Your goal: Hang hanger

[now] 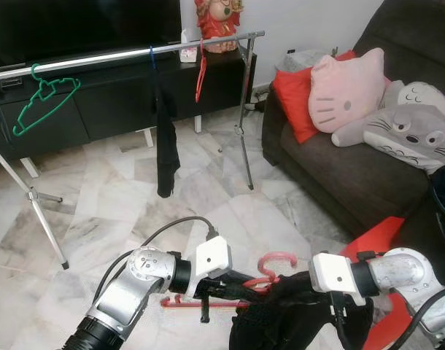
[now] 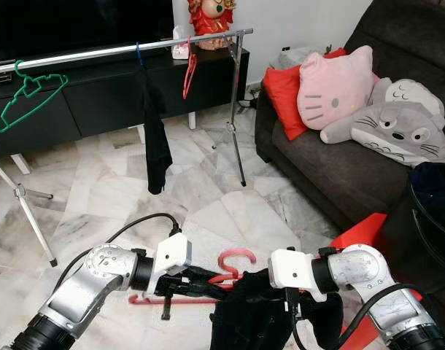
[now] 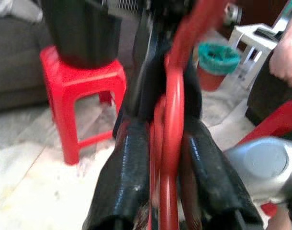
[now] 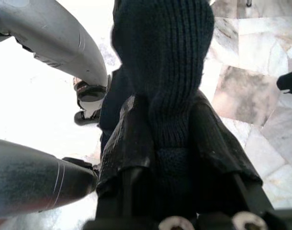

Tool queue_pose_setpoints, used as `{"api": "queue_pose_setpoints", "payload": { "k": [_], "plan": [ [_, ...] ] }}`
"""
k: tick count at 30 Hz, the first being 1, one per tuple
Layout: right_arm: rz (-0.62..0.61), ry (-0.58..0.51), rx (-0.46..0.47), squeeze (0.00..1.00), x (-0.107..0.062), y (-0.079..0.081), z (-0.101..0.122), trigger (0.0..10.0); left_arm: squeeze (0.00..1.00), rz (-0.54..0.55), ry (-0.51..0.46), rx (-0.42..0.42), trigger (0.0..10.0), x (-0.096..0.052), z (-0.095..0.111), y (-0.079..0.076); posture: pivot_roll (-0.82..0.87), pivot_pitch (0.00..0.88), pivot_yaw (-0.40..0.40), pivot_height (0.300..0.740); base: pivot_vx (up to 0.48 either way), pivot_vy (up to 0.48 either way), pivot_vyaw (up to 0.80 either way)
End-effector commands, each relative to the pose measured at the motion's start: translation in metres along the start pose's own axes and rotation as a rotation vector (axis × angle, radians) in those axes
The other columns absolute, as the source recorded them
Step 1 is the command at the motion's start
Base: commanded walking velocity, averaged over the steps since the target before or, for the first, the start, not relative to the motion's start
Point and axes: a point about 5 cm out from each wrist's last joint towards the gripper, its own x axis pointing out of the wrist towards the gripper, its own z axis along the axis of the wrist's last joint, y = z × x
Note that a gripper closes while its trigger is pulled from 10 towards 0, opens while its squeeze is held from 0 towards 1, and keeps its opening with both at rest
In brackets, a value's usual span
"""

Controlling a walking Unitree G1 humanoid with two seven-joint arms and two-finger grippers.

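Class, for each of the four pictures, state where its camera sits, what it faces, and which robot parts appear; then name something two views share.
Left eye: head, facing down at rail; both arms.
Right eye: same, shifted sideways.
Left wrist: along left gripper clamping red hanger.
Right wrist: along right gripper gripping black garment; left arm.
Shared: hanger in eye and left wrist views.

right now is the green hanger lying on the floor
No, the green hanger hangs from the metal rail, well above the floor.

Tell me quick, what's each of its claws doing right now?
Left gripper: shut on the red hanger.
Right gripper: shut on the black garment.
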Motion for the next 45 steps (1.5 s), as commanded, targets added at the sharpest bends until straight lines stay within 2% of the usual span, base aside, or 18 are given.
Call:
{"api": "queue_pose_setpoints", "payload": {
  "k": [1, 6, 10, 16, 20, 23, 24, 25, 28, 31, 32, 33, 34, 37, 42, 45],
  "plan": [
    [0.022, 0.019, -0.022, 0.0, 0.003, 0.0, -0.002, 0.0, 1.0, 0.005, -0.029, 0.034, 10.0, 0.0, 0.012, 0.005, -0.15, 0.0, -0.071, 0.74, 0.0, 0.0, 0.0],
    [0.006, 0.042, -0.022, 0.0, 0.003, -0.001, -0.006, 0.0, 1.0, 0.007, -0.028, 0.033, 10.0, 0.0, 0.011, 0.005, -0.15, 0.0, -0.071, 0.74, 0.0, 0.0, 0.0],
    [-0.03, 0.113, -0.03, 0.0, -0.001, -0.002, -0.017, 0.0, 1.0, -0.006, -0.006, 0.027, 10.0, -0.007, 0.01, 0.005, -0.15, 0.0, -0.071, 0.74, 0.0, 0.0, 0.0],
    [-0.12, 0.198, 0.008, 0.0, -0.009, -0.002, -0.04, 0.0, 1.0, -0.014, 0.021, 0.021, 10.0, -0.015, 0.009, 0.005, -0.15, 0.0, -0.072, 0.74, 0.0, 0.0, 0.0],
    [-0.268, 0.302, 0.007, 0.0, -0.02, -0.007, -0.058, 0.0, 1.0, 0.109, 0.035, 0.007, 10.0, -0.03, 0.005, 0.016, -0.15, 0.0, -0.062, 0.74, 0.0, 0.0, 0.0],
    [-0.354, 0.339, 0.008, 0.0, -0.029, -0.012, -0.063, 0.0, 1.0, 0.225, 0.049, -0.003, 10.0, -0.042, -0.001, 0.023, -0.15, 0.0, -0.06, 0.74, 0.0, 0.0, 0.0],
    [-0.354, 0.339, 0.008, 0.0, -0.029, -0.012, -0.063, 0.0, 1.0, 0.225, 0.049, -0.003, 10.0, -0.042, -0.001, 0.023, -0.15, 0.0, -0.06, 0.74, 0.0, 0.0, 0.0],
    [-0.415, 0.33, 0.002, 0.0, -0.036, -0.018, -0.061, 0.0, 1.0, 0.328, 0.047, -0.04, 10.0, -0.055, -0.009, 0.025, -0.15, 0.0, -0.057, 0.74, 0.0, 0.0, 0.0],
    [-0.435, 0.324, 0.0, 0.0, -0.038, -0.02, -0.06, 0.0, 1.0, 0.365, 0.045, -0.05, 10.0, -0.06, -0.012, 0.024, -0.15, 0.0, -0.057, 0.74, 0.0, 0.0, 0.0],
    [-0.503, 0.305, -0.018, 0.0, -0.044, -0.029, -0.055, 0.0, 1.0, 0.467, 0.043, -0.063, 10.0, -0.068, -0.018, 0.025, -0.15, 0.0, -0.056, 0.74, 0.0, 0.0, 0.0],
    [-0.503, 0.305, -0.018, 0.0, -0.044, -0.029, -0.055, 0.0, 1.0, 0.467, 0.043, -0.063, 10.0, -0.068, -0.018, 0.025, -0.15, 0.0, -0.056, 0.74, 0.0, 0.0, 0.0],
    [-0.547, 0.282, -0.03, 0.0, -0.047, -0.035, -0.05, 0.0, 1.0, 0.516, 0.041, -0.074, 10.0, -0.071, -0.022, 0.026, -0.15, 0.0, -0.053, 0.74, 0.0, 0.0, 0.0],
    [-0.547, 0.282, -0.03, 0.0, -0.047, -0.035, -0.05, 0.0, 1.0, 0.516, 0.041, -0.074, 10.0, -0.071, -0.022, 0.026, -0.15, 0.0, -0.053, 0.74, 0.0, 0.0, 0.0],
    [-0.66, 0.232, -0.059, 0.0, -0.052, -0.053, -0.034, 0.0, 1.0, 0.597, 0.052, -0.104, 10.0, -0.073, -0.034, 0.024, -0.15, 0.0, -0.052, 0.74, 0.0, 0.0, 0.0],
    [-0.703, 0.213, -0.063, 0.0, -0.053, -0.06, -0.028, 0.0, 1.0, 0.622, 0.056, -0.121, 10.0, -0.073, -0.04, 0.023, -0.15, 0.0, -0.05, 0.74, 0.0, 0.0, 0.0],
    [-0.782, 0.166, -0.085, 0.0, -0.054, -0.076, -0.007, 0.0, 1.0, 0.68, 0.113, -0.151, 10.0, -0.068, -0.061, 0.016, -0.15, 0.0, -0.044, 0.74, 0.0, 0.0, 0.0]
  ]
}}
